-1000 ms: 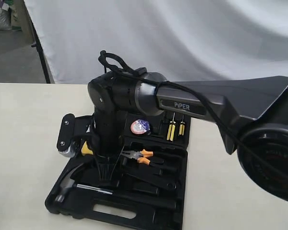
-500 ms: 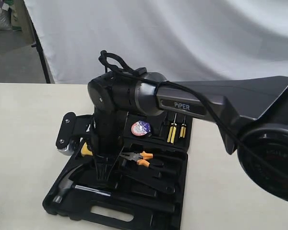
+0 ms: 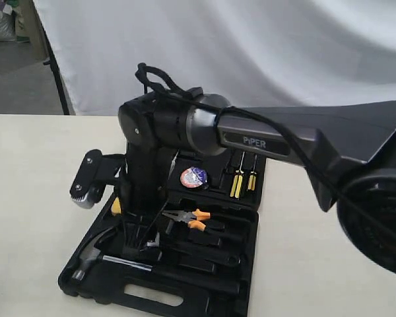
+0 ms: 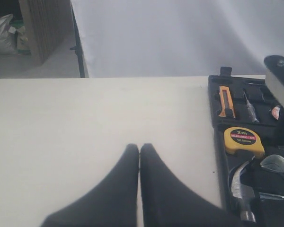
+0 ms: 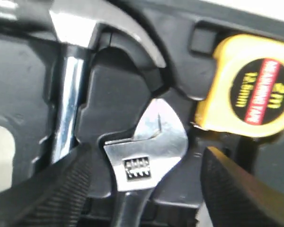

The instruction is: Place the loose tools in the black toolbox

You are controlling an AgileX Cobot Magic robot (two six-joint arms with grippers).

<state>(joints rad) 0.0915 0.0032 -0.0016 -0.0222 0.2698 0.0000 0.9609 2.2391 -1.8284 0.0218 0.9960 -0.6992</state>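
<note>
Steel-headed wrench (image 5: 149,142) straddled by right claw (image 5: 149,187), spread wide, gripping nothing; risks getting knocked askew in toolbox (image 5: 114,92) recess if clipped on lifting.

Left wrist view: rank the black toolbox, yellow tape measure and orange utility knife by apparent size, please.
1. black toolbox, though cropped by the frame.
2. yellow tape measure.
3. orange utility knife, narrower and lying farther from the camera.

Set on the table (image 3: 33,198), lower centre of the frame: toolbox (image 3: 249,290). Inside, hammer (image 3: 92,254) at lower left, pliers (image 3: 191,218) mid-box, tape roll (image 3: 193,177) above them, screwdrivers (image 3: 237,181) right of the roll. Wrench (image 5: 149,151) lodged between hammer and tape measure (image 5: 255,99).
</note>
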